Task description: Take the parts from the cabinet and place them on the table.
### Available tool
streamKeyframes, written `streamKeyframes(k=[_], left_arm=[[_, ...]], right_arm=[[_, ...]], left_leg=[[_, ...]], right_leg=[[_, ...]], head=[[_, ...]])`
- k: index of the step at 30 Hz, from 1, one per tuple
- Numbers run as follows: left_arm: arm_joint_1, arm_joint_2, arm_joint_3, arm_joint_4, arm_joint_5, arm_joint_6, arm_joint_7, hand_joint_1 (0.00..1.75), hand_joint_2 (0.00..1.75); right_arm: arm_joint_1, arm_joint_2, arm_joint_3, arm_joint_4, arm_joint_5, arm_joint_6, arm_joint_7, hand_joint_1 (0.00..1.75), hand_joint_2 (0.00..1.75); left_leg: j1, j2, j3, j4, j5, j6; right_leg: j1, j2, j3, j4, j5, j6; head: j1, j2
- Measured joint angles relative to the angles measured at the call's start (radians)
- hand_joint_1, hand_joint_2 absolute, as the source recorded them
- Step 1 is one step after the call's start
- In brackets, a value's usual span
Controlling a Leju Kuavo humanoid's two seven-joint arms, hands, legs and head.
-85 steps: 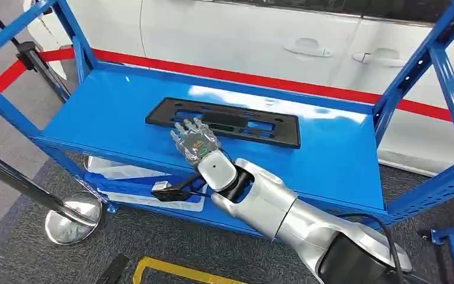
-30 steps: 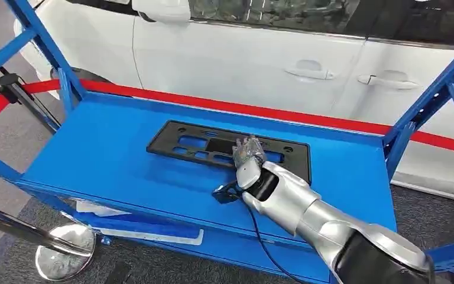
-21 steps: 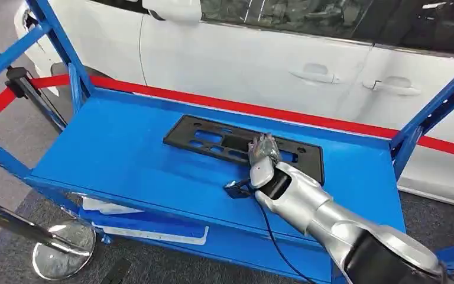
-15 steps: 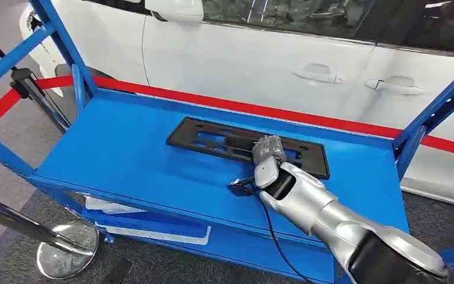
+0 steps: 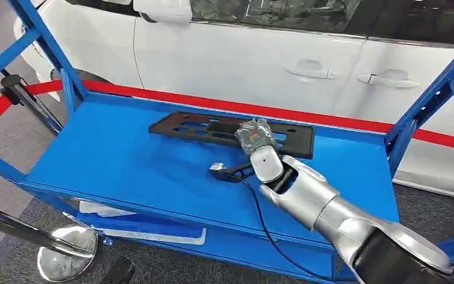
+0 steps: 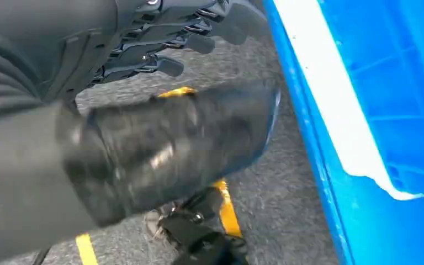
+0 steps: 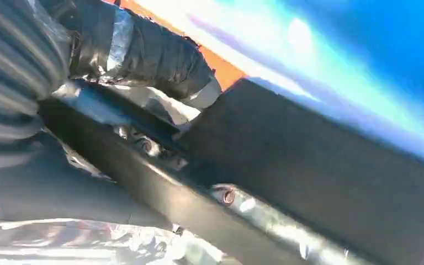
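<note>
The part (image 5: pixel 230 132), a long black slotted plate, is off the blue shelf (image 5: pixel 124 160) at its near edge but not yet clear of the cabinet; carrying it to the surface is left. The right hand (image 5: pixel 254 136) clasps its near edge, arm reaching forward. The left hand (image 6: pixel 160 44) hangs, fingers loosely apart.

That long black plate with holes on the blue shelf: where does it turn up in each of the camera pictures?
Head view: the black plastic panel lies across the far half of the blue shelf, with the right hand on its near edge.
Left wrist view: not in it.
Right wrist view: a close dark slab beside the hand.
Shared landmark: the blue shelf.
</note>
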Motion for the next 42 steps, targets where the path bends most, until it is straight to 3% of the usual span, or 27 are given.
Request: streamKeyframes(k=[1, 4, 5, 6, 7, 9, 10, 11, 12, 13, 15, 17, 19, 21, 22, 24, 26, 27, 28, 30, 32, 35, 36, 38, 40, 41, 42], left_arm=[[-0.002, 0.000, 0.000, 0.000, -0.001, -0.007, -0.003, 0.00, 1.75], [-0.002, 0.000, 0.000, 0.000, -0.004, -0.021, -0.008, 0.00, 1.75], [-0.003, 0.000, 0.000, 0.000, -0.006, -0.022, -0.009, 0.00, 1.75], [-0.004, -0.001, 0.000, 0.000, -0.006, -0.024, -0.010, 0.00, 1.75], [-0.007, -0.001, 0.000, 0.000, -0.006, -0.026, -0.012, 0.00, 1.75], [-0.010, -0.001, 0.000, 0.000, -0.003, -0.031, -0.013, 0.00, 1.75], [-0.010, -0.001, 0.001, 0.000, 0.000, -0.032, -0.013, 0.00, 1.75], [-0.010, -0.001, 0.001, 0.000, 0.002, -0.032, -0.013, 0.00, 1.75], [-0.009, -0.001, 0.002, 0.000, 0.001, -0.032, -0.013, 0.00, 1.75], [-0.010, -0.001, 0.002, 0.000, 0.001, -0.032, -0.013, 0.00, 1.75], [-0.010, -0.001, 0.002, 0.000, 0.001, -0.032, -0.013, 0.00, 1.75], [-0.011, -0.002, 0.003, 0.000, 0.001, -0.032, -0.013, 0.00, 1.75], [-0.010, -0.002, 0.004, 0.000, 0.001, -0.032, -0.014, 0.00, 1.75], [-0.011, -0.002, 0.004, 0.000, 0.001, -0.032, -0.014, 0.00, 1.75], [-0.011, -0.002, 0.004, 0.000, 0.000, -0.030, -0.015, 0.00, 1.75], [-0.012, -0.002, 0.007, 0.000, 0.004, -0.009, -0.015, 0.00, 1.75], [-0.011, -0.002, 0.015, 0.000, 0.006, 0.016, -0.006, 0.00, 1.75], [-0.010, -0.002, 0.018, 0.000, 0.009, 0.028, 0.003, 0.00, 1.75], [-0.010, -0.002, 0.019, 0.000, 0.013, 0.042, 0.013, 0.00, 1.75], [-0.010, -0.002, 0.023, 0.000, 0.016, 0.073, 0.036, 0.00, 1.75], [-0.010, -0.002, 0.027, 0.000, 0.014, 0.108, 0.063, 0.00, 1.75], [-0.004, -0.002, 0.033, 0.000, 0.008, 0.139, 0.111, 0.00, 1.75], [-0.002, -0.004, 0.034, 0.000, 0.002, 0.147, 0.129, 0.00, 1.75], [-0.003, -0.005, 0.034, 0.000, 0.000, 0.163, 0.158, 0.00, 1.75], [-0.001, -0.006, 0.035, 0.000, -0.002, 0.170, 0.177, 0.00, 1.75], [0.000, -0.006, 0.036, 0.000, -0.003, 0.171, 0.182, 0.00, 1.75], [0.001, -0.006, 0.037, 0.000, -0.003, 0.173, 0.185, 0.00, 1.75]], right_arm=[[-0.005, -0.001, -0.005, -0.019, 0.006, -0.016, -0.002, 1.75, 1.75], [-0.008, -0.002, -0.017, -0.080, 0.020, -0.065, -0.010, 1.75, 1.75], [-0.009, -0.002, -0.020, -0.102, 0.025, -0.076, -0.014, 1.75, 1.75], [-0.009, -0.004, -0.026, -0.134, 0.029, -0.089, -0.016, 1.75, 1.75], [-0.011, -0.005, -0.031, -0.159, 0.034, -0.099, -0.018, 1.75, 1.75], [-0.010, -0.005, -0.042, -0.211, 0.048, -0.126, -0.018, 1.75, 1.75], [-0.008, -0.005, -0.045, -0.232, 0.054, -0.132, -0.018, 1.75, 1.75], [-0.006, -0.006, -0.047, -0.254, 0.058, -0.133, -0.018, 1.75, 1.75], [-0.004, -0.009, -0.048, -0.271, 0.058, -0.133, -0.018, 1.75, 1.75], [-0.003, -0.010, -0.050, -0.287, 0.058, -0.133, -0.018, 1.75, 1.75], [-0.004, -0.013, -0.058, -0.314, 0.058, -0.134, -0.018, 1.75, 1.75], [-0.005, -0.014, -0.064, -0.339, 0.058, -0.135, -0.018, 1.75, 1.75], [-0.002, -0.017, -0.066, -0.354, 0.058, -0.136, -0.018, 1.75, 1.75], [0.000, -0.019, -0.071, -0.368, 0.058, -0.136, -0.018, 1.75, 1.75], [-0.002, -0.019, -0.071, -0.374, 0.060, -0.137, -0.018, 1.75, 1.75], [-0.001, -0.019, -0.073, -0.393, 0.064, -0.146, -0.018, 1.75, 1.75], [0.004, -0.023, -0.075, -0.413, 0.071, -0.149, -0.016, 1.75, 1.75], [0.007, -0.026, -0.077, -0.428, 0.074, -0.149, -0.014, 1.75, 1.75], [0.008, -0.027, -0.080, -0.443, 0.076, -0.149, -0.011, 1.75, 1.75], [0.007, -0.032, -0.092, -0.479, 0.076, -0.149, -0.002, 1.75, 1.75], [0.006, -0.039, -0.106, -0.514, 0.077, -0.151, 0.008, 1.75, 1.75], [0.012, -0.051, -0.117, -0.554, 0.078, -0.154, 0.018, 1.75, 1.75], [0.016, -0.056, -0.121, -0.567, 0.078, -0.155, 0.020, 1.75, 1.75], [0.018, -0.066, -0.129, -0.589, 0.079, -0.164, 0.024, 1.75, 1.75], [0.026, -0.070, -0.138, -0.606, 0.079, -0.182, 0.030, 1.75, 1.75], [0.033, -0.073, -0.142, -0.613, 0.079, -0.193, 0.031, 1.75, 1.75], [0.040, -0.077, -0.146, -0.620, 0.079, -0.201, 0.032, 1.75, 1.75]], left_leg=[[-0.008, 0.000, 0.017, -0.021, -0.015, 0.002], [-0.008, -0.002, 0.008, -0.026, -0.017, 0.017], [-0.004, -0.002, 0.010, -0.031, -0.014, 0.025], [0.000, -0.001, 0.014, -0.036, -0.012, 0.030], [0.000, -0.001, 0.015, -0.036, -0.014, 0.036], [-0.002, -0.001, 0.015, -0.036, -0.016, 0.042], [-0.002, -0.001, 0.015, -0.035, -0.017, 0.045], [-0.002, -0.001, 0.016, -0.034, -0.018, 0.045], [-0.002, -0.002, 0.018, -0.033, -0.021, 0.045], [-0.002, -0.004, 0.021, -0.032, -0.023, 0.044], [-0.002, -0.006, 0.028, -0.030, -0.030, 0.038], [-0.008, -0.007, 0.023, -0.025, -0.032, 0.031], [-0.007, -0.006, 0.021, -0.032, -0.029, 0.022], [-0.004, -0.002, 0.016, -0.026, -0.040, 0.010], [-0.004, -0.001, 0.007, 0.005, -0.062, 0.005], [-0.002, -0.002, -0.060, 0.151, -0.134, -0.002], [-0.002, -0.001, -0.125, 0.274, -0.169, -0.007], [-0.001, -0.001, -0.128, 0.271, -0.150, -0.008], [-0.001, -0.001, -0.108, 0.223, -0.112, -0.007], [0.000, -0.001, -0.029, 0.056, -0.023, -0.002], [-0.007, -0.001, 0.011, -0.022, -0.027, 0.006], [-0.007, -0.003, 0.005, -0.017, -0.023, 0.018], [0.002, 0.000, 0.007, -0.026, -0.015, 0.028], [0.002, 0.001, 0.006, -0.027, -0.010, 0.036], [0.000, 0.002, 0.002, -0.026, -0.008, 0.039], [0.000, 0.002, -0.001, -0.025, -0.007, 0.041], [0.001, 0.002, -0.004, -0.023, -0.006, 0.041]], right_leg=[[0.010, 0.002, -0.005, 0.006, -0.004, 0.006], [0.006, 0.002, -0.012, 0.004, -0.001, 0.014], [0.010, 0.002, -0.012, 0.006, -0.004, 0.020], [0.004, 0.003, -0.020, 0.021, -0.019, 0.025], [0.004, 0.000, -0.038, 0.062, -0.046, 0.029], [0.000, 0.000, -0.118, 0.227, -0.122, 0.034], [0.000, 0.000, -0.157, 0.299, -0.142, 0.036], [0.000, 0.000, -0.178, 0.330, -0.138, 0.036], [0.000, 0.000, -0.174, 0.311, -0.111, 0.034], [0.000, 0.000, -0.152, 0.254, -0.069, 0.031], [0.002, 0.000, -0.071, 0.071, 0.029, 0.019], [0.009, 0.001, -0.044, 0.012, 0.015, 0.015], [0.010, 0.003, -0.048, 0.019, 0.015, 0.013], [0.001, 0.003, -0.040, 0.003, 0.023, 0.000], [0.000, 0.003, -0.039, 0.001, 0.024, -0.003], [0.001, 0.003, -0.039, 0.001, 0.024, -0.009], [0.002, 0.004, -0.039, 0.003, 0.022, -0.011], [0.002, 0.004, -0.038, 0.004, 0.021, -0.012], [0.002, 0.005, -0.038, 0.007, 0.019, -0.012], [0.002, 0.007, -0.037, 0.016, 0.013, -0.008], [0.011, 0.008, -0.044, 0.026, 0.007, 0.001], [0.008, 0.009, -0.044, 0.021, 0.013, 0.012], [0.013, 0.010, -0.046, 0.026, 0.007, 0.019], [0.008, 0.006, -0.072, 0.095, -0.057, 0.029], [0.002, 0.006, -0.132, 0.252, -0.139, 0.035], [0.001, 0.006, -0.153, 0.309, -0.157, 0.038], [-0.001, 0.006, -0.153, 0.319, -0.151, 0.039]], head=[[-0.001, 0.000], [0.001, 0.000], [0.002, 0.000], [0.000, 0.000], [0.007, 0.000], [0.009, 0.000], [0.009, 0.000], [0.009, 0.000], [0.009, 0.000], [0.010, 0.000], [0.010, 0.000], [0.009, 0.000], [0.009, 0.000], [0.009, 0.000], [0.007, 0.000], [0.005, 0.000], [0.005, 0.000], [0.006, 0.000], [0.005, 0.000], [0.005, 0.000], [0.005, 0.000], [0.007, 0.000], [0.006, 0.000], [0.014, 0.000], [0.015, 0.000], [0.014, 0.000], [0.015, 0.000]])
